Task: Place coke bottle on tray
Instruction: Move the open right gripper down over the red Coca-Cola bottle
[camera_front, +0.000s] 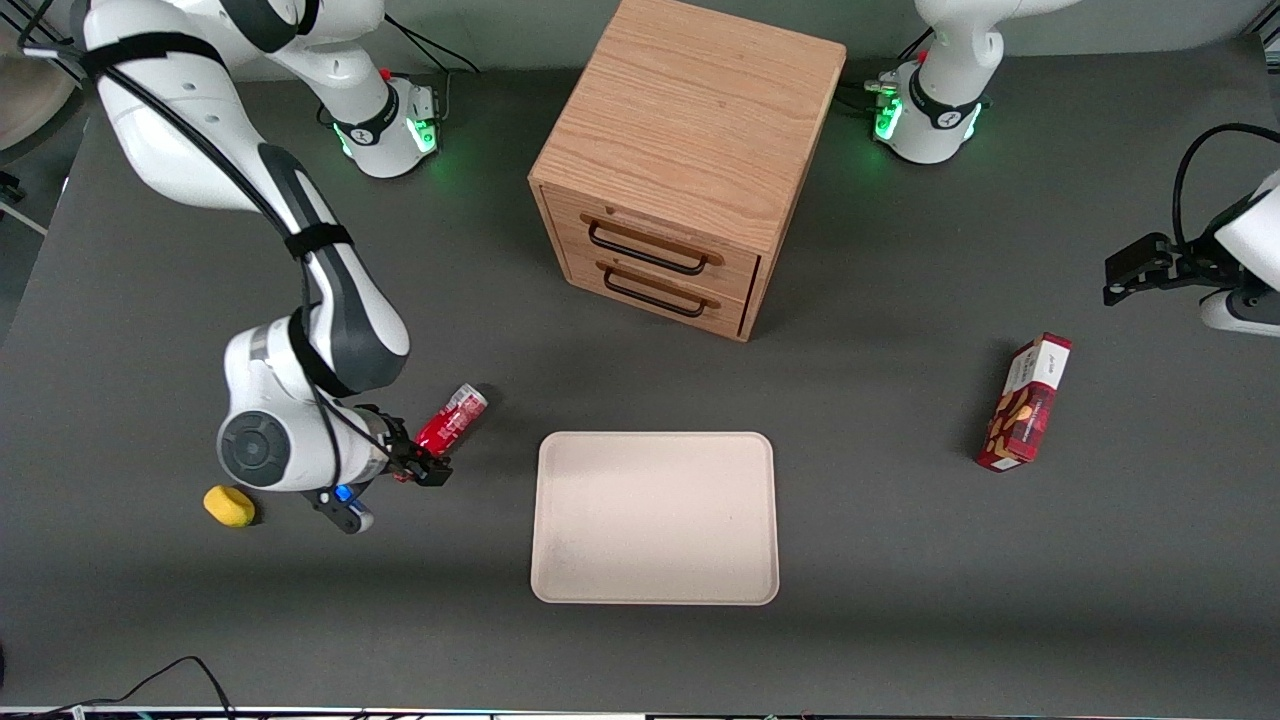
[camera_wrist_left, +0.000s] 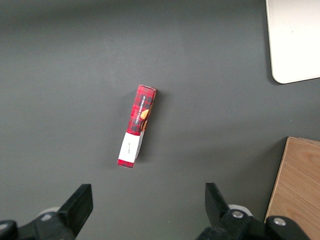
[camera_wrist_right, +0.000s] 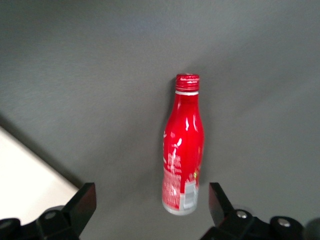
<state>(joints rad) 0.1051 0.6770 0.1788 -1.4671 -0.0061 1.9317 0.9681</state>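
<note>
The coke bottle (camera_front: 452, 418) lies on its side on the dark table, beside the tray toward the working arm's end. The tray (camera_front: 655, 517) is a large cream-beige rectangle and holds nothing. My right gripper (camera_front: 424, 463) is well above the table at the bottle's end nearer the front camera. In the right wrist view the bottle (camera_wrist_right: 182, 150) points its red cap away from the gripper (camera_wrist_right: 150, 205). Its silvery base shows between the open fingers (camera_wrist_right: 82, 202), closer to one of them and touching neither. A corner of the tray (camera_wrist_right: 25, 182) shows there too.
A wooden two-drawer cabinet (camera_front: 690, 160) stands farther from the front camera than the tray. A red-and-white snack box (camera_front: 1025, 403) lies toward the parked arm's end, and shows in the left wrist view (camera_wrist_left: 137, 132). A yellow object (camera_front: 229, 505) lies beside the working arm.
</note>
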